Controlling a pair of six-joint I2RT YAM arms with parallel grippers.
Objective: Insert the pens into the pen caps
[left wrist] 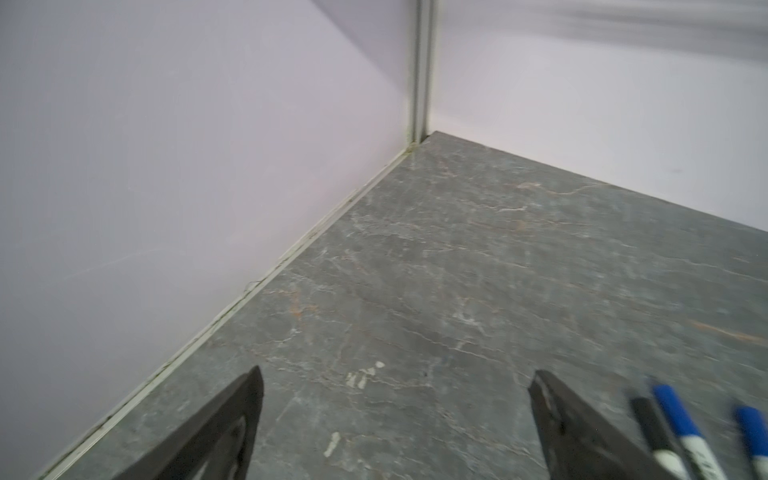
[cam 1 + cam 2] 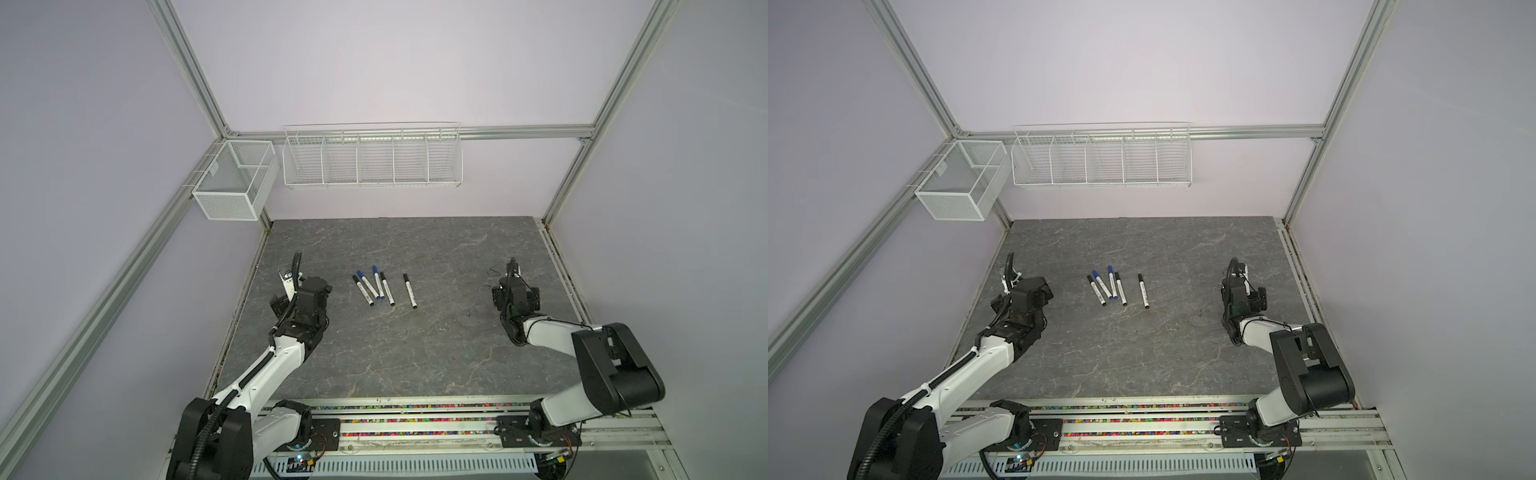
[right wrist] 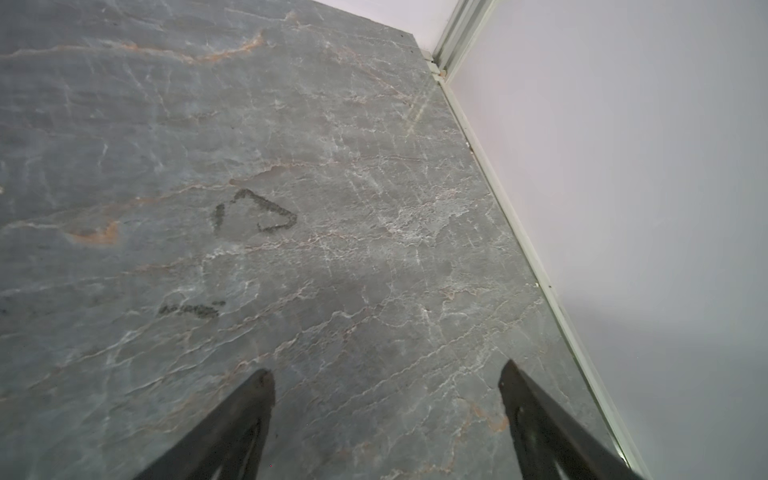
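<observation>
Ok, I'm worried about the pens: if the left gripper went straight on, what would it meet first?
Likely the tabletop, then the wall corner; the pens lie beside the left gripper, off its line.

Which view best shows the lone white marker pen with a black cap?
A top view: in both top views the lone white marker pen with the black cap shows whole, clear of the four clustered pens. The left wrist view catches only clustered pens' caps; the right wrist view, only grey table.

5 capped pens (image 2: 387, 289) are laid on the grey marbled table (image 2: 415, 353): 4 are grouped together, and 1 is set apart to their right.
</observation>
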